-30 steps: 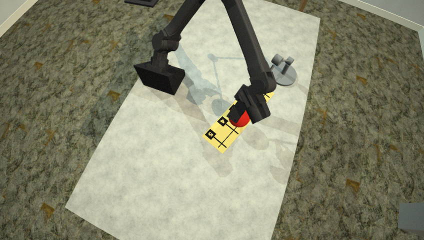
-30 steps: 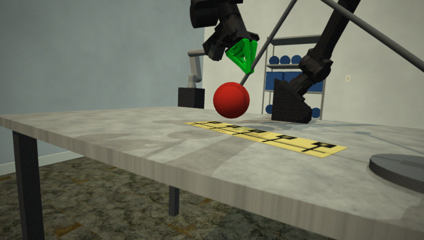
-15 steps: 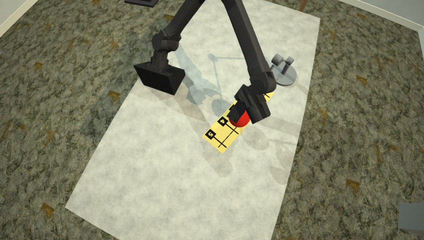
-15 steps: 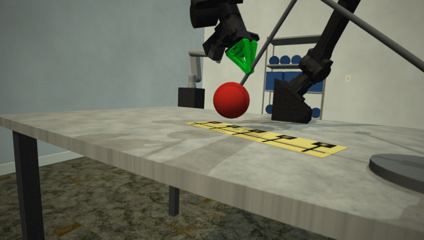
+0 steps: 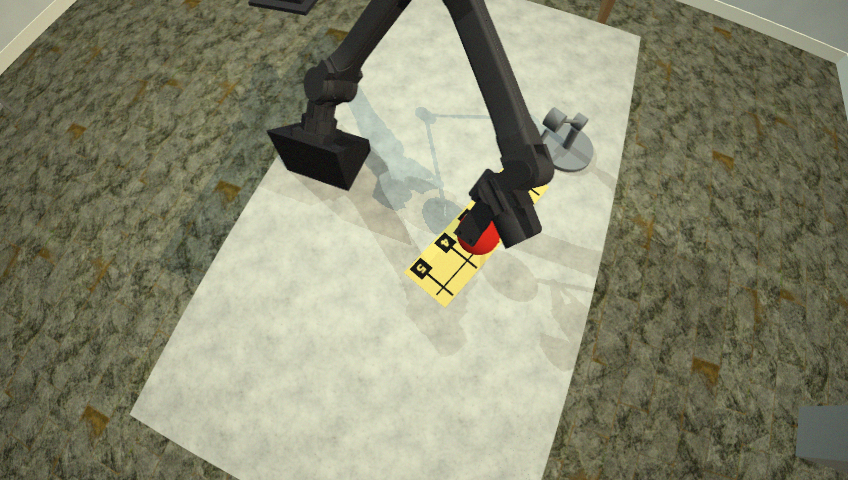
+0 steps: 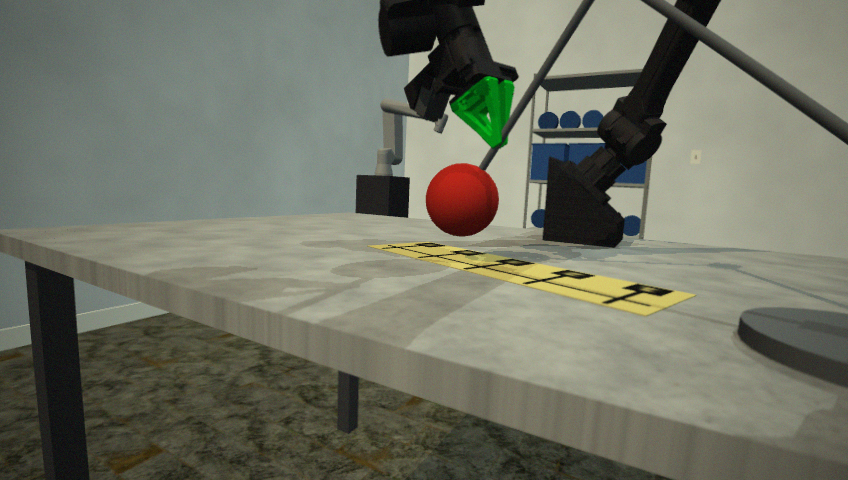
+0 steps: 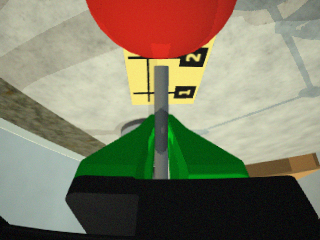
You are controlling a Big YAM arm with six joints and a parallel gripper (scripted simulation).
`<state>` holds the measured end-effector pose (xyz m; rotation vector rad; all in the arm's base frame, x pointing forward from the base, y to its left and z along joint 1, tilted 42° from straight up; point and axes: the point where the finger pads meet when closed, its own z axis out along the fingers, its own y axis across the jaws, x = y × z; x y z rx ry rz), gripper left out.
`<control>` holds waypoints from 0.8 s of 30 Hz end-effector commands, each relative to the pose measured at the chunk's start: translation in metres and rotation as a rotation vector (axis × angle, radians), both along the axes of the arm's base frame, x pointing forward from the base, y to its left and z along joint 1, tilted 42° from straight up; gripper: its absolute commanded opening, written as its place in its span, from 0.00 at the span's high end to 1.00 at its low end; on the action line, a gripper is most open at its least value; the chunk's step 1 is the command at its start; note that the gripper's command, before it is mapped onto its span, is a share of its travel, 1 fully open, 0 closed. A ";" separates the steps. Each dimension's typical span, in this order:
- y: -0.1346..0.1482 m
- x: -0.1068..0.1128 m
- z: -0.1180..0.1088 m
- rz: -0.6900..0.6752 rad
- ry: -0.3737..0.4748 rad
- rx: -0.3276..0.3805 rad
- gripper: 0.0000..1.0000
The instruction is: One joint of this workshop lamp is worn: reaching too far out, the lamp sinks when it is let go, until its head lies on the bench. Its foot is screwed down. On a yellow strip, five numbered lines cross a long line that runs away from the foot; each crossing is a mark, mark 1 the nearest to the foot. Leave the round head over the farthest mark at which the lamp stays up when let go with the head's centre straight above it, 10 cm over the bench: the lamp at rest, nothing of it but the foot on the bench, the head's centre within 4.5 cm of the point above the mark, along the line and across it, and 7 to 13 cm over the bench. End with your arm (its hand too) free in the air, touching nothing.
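The lamp's round red head (image 5: pixel 479 237) hangs in the air over the yellow strip (image 5: pixel 449 267), on the foot side of line 4 (image 5: pixel 445 242); line 5 (image 5: pixel 421 268) lies uncovered beyond it. In the exterior view the head (image 6: pixel 462 199) floats clear of the bench above the strip's far end (image 6: pixel 535 276). My gripper (image 6: pixel 484 115) with green fingers is shut on the lamp's thin grey rod (image 6: pixel 511 110) just above the head. The wrist view shows the fingers clamped on the rod (image 7: pixel 160 103), the head (image 7: pixel 160 3) below, and labels 2 and 1 (image 7: pixel 188 74).
The lamp's grey round foot (image 5: pixel 568 151) sits at the bench's right side, and also shows in the exterior view (image 6: pixel 797 342). My black base (image 5: pixel 318 154) stands at the left. The lamp's upper arm (image 6: pixel 749 65) slants overhead. A shelf (image 6: pixel 586 142) stands behind the bench.
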<state>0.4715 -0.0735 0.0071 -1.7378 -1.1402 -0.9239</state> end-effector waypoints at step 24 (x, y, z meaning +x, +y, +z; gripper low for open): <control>-0.073 -0.010 -0.029 -0.063 -0.012 -0.022 1.00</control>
